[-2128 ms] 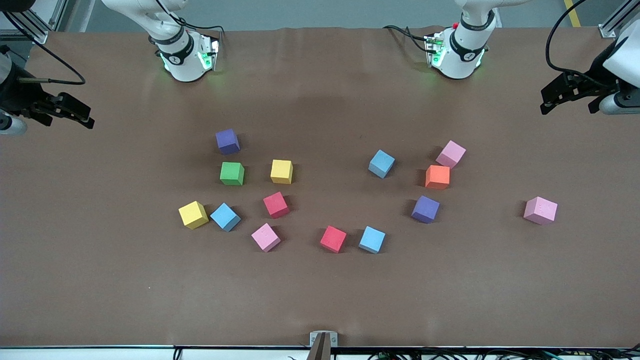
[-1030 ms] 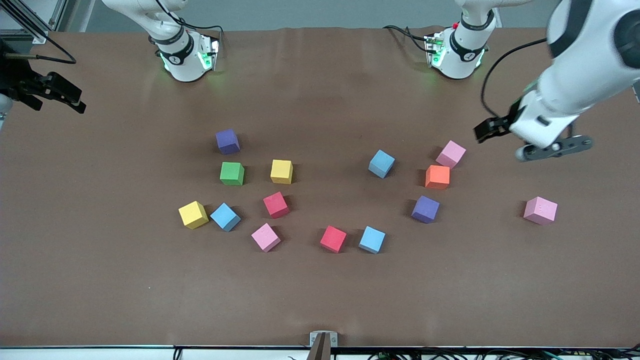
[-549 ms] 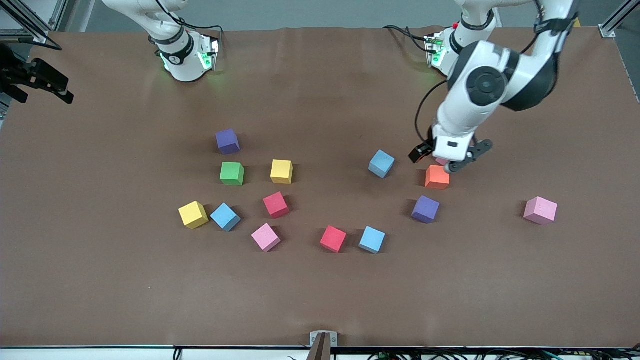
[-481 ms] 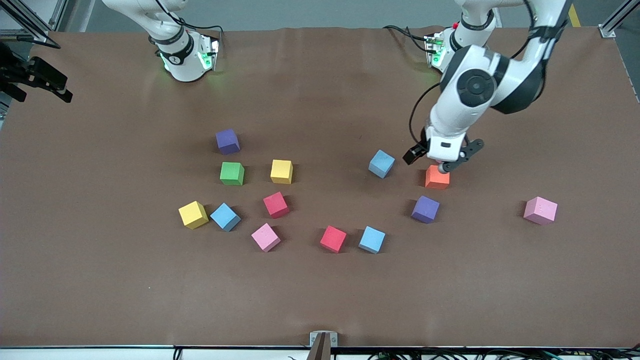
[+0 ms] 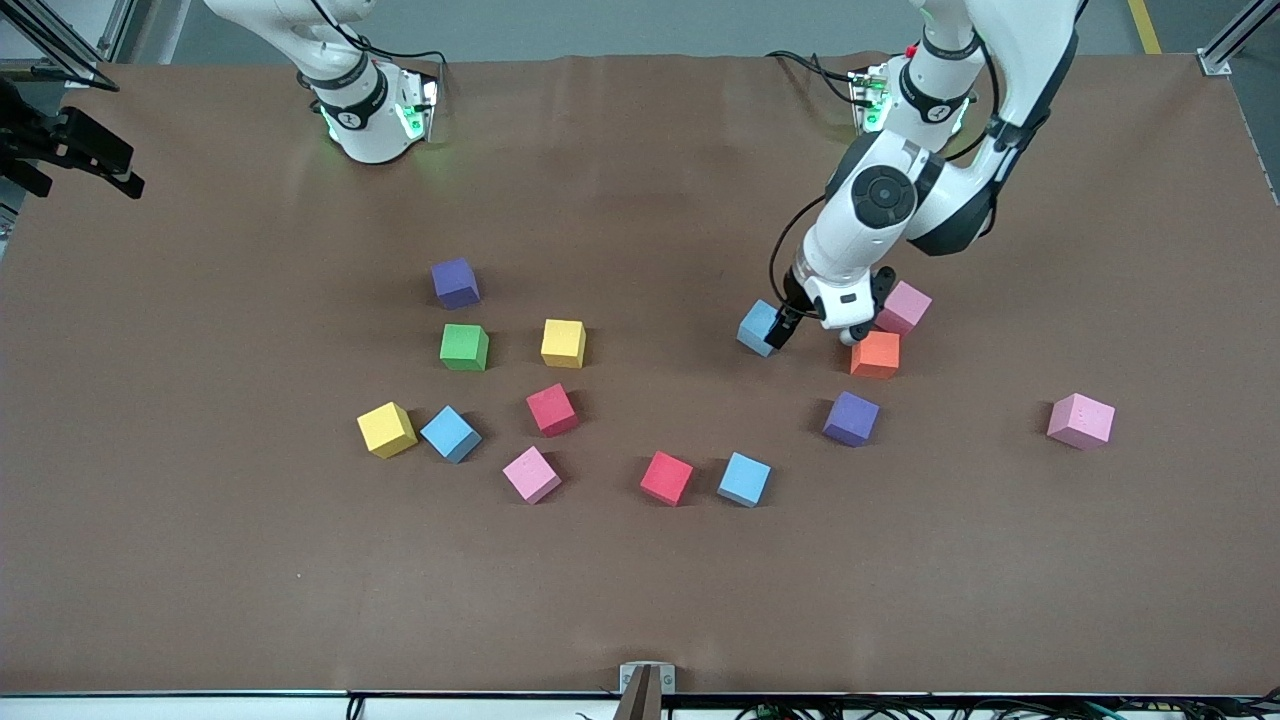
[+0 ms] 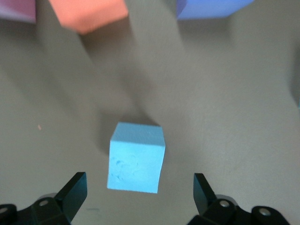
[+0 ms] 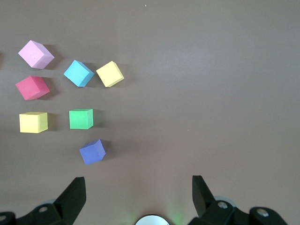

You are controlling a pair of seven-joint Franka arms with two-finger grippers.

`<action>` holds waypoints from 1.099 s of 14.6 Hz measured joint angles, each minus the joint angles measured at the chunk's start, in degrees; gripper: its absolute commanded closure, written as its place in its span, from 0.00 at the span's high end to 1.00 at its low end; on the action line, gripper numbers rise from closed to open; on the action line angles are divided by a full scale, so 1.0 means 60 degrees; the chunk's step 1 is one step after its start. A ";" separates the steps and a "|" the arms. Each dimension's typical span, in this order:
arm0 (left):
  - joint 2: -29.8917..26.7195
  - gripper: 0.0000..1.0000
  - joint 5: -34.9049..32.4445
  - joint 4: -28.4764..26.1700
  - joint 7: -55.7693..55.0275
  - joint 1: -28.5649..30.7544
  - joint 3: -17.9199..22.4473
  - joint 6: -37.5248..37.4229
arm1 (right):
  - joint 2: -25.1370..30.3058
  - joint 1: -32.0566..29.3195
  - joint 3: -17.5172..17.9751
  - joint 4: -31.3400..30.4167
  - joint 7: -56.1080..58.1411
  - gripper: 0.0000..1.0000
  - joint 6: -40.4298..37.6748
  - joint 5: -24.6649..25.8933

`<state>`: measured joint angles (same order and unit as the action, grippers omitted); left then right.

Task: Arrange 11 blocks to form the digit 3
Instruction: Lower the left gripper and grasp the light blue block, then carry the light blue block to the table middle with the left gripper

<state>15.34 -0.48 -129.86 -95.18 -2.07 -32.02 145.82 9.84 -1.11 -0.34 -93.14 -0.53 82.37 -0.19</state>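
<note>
Blue block (image 6: 136, 158) mid-frame sits between the left gripper's (image 6: 139, 197) wide-apart jaws, so square up before closing; right gripper (image 7: 138, 199) waits, jaws apart.

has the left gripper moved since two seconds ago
Yes. The left gripper has swung in from the table edge at the left arm's end and now hovers open beside the orange block, over the blue block.

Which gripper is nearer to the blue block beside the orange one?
Left. The left gripper hangs open right over that blue block, next to the orange block. The right gripper waits open, off the right arm's end of the table.
</note>
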 measured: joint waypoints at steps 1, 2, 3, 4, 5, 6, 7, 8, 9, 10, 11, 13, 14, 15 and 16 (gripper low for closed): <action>0.0206 1.00 -0.0185 0.0001 -0.0292 -0.0095 0.0000 0.0103 | 0.0000 0.0000 0.0000 0.0000 0.0000 1.00 -0.0002 0.0000; 0.0394 1.00 -0.0394 0.0001 -0.0445 -0.0139 0.0002 0.0139 | 0.0000 0.0000 0.0000 0.0001 0.0000 1.00 -0.0015 0.0000; 0.0568 0.99 -0.0574 0.0001 -0.0512 -0.0143 0.0005 0.0148 | 0.0000 0.0000 0.0001 0.0001 0.0000 1.00 -0.0058 0.0000; 0.0736 0.98 -0.0693 0.0002 -0.0523 -0.0135 0.0022 0.0163 | 0.0000 0.0000 0.0004 0.0001 0.0000 1.00 -0.0112 -0.0002; 0.0888 0.92 -0.0777 0.0006 -0.0523 -0.0120 0.0042 0.0203 | 0.0000 0.0000 0.0008 0.0001 0.0000 1.00 -0.0136 -0.0002; 0.1013 0.82 -0.0816 0.0020 -0.0523 -0.0107 0.0057 0.0263 | 0.0000 0.0000 0.0013 0.0001 0.0000 1.00 -0.0144 -0.0002; 0.1109 0.73 -0.0824 0.0044 -0.0524 -0.0104 0.0072 0.0348 | 0.0000 0.0000 0.0019 0.0001 0.0000 1.00 -0.0145 -0.0002; 0.1187 0.65 -0.0825 0.0071 -0.0524 -0.0103 0.0085 0.0432 | 0.0000 0.0000 0.0027 0.0001 0.0000 1.00 -0.0145 -0.0002; 0.1255 0.55 -0.0834 0.0087 -0.0524 -0.0103 0.0096 0.0480 | 0.0000 0.0000 0.0035 0.0002 0.0000 1.00 -0.0144 -0.0003; 0.1312 0.42 -0.0862 0.0090 -0.0524 -0.0103 0.0102 0.0531 | 0.0000 0.0000 0.0045 0.0007 0.0000 1.00 -0.0144 -0.0004; 0.1346 0.31 -0.0962 0.0104 -0.0524 -0.0104 0.0099 0.0575 | 0.0000 0.0000 0.0055 0.0031 0.0000 1.00 -0.0144 -0.0004; 0.1363 0.23 -0.1746 0.0185 -0.0519 -0.0137 0.0060 0.0577 | 0.0000 0.0000 0.0063 0.0123 0.0008 1.00 -0.0144 -0.0005; 0.1410 0.23 -0.2328 0.0263 -0.0509 -0.0161 0.0026 0.0576 | 0.0000 0.0000 0.0065 0.0161 0.0023 1.00 -0.0144 -0.0005; 0.1483 0.23 -0.2870 0.0363 -0.0438 -0.0177 -0.0033 0.0571 | 0.0000 0.0000 0.0070 0.0186 0.0042 1.00 -0.0145 -0.0006; 0.1574 0.23 -0.3258 0.0482 -0.0241 -0.0212 -0.0133 0.0565 | 0.0000 0.0000 0.0079 0.0196 0.0052 1.00 -0.0145 -0.0009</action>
<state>24.79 -20.03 -126.98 -96.62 -3.34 -32.82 149.21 9.84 -1.11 0.13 -91.96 -0.22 81.50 -0.25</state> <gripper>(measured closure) 0.480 0.000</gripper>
